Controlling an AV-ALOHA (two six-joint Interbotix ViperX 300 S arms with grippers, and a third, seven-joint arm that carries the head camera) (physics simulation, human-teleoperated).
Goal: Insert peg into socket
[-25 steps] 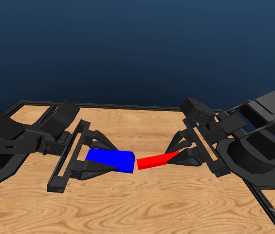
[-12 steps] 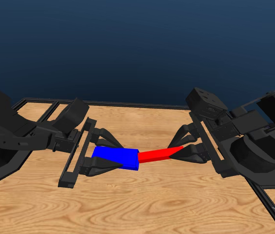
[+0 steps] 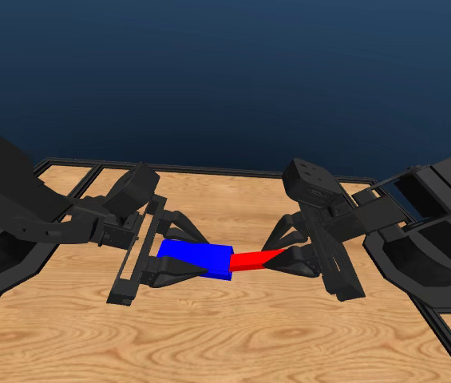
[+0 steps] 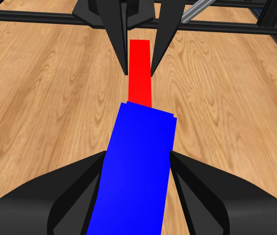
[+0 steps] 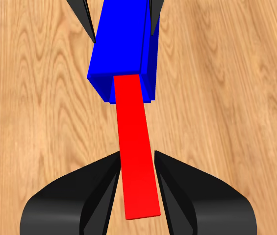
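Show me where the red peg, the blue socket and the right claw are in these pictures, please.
peg (image 3: 251, 260), head view, middle of its exposed part.
socket (image 3: 199, 257), head view, top face.
right claw (image 5: 137, 166), right wrist view, between the tips, on the peg.

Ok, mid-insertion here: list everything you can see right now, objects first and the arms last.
peg: one, bright red, held above the table middle, its far end meeting the socket's open end
socket: one, bright blue, held above the table, left of the peg
table: one, light wood, dark frame around it
left gripper: one, black, jaws clamped on the socket
right gripper: one, black, jaws clamped on the peg
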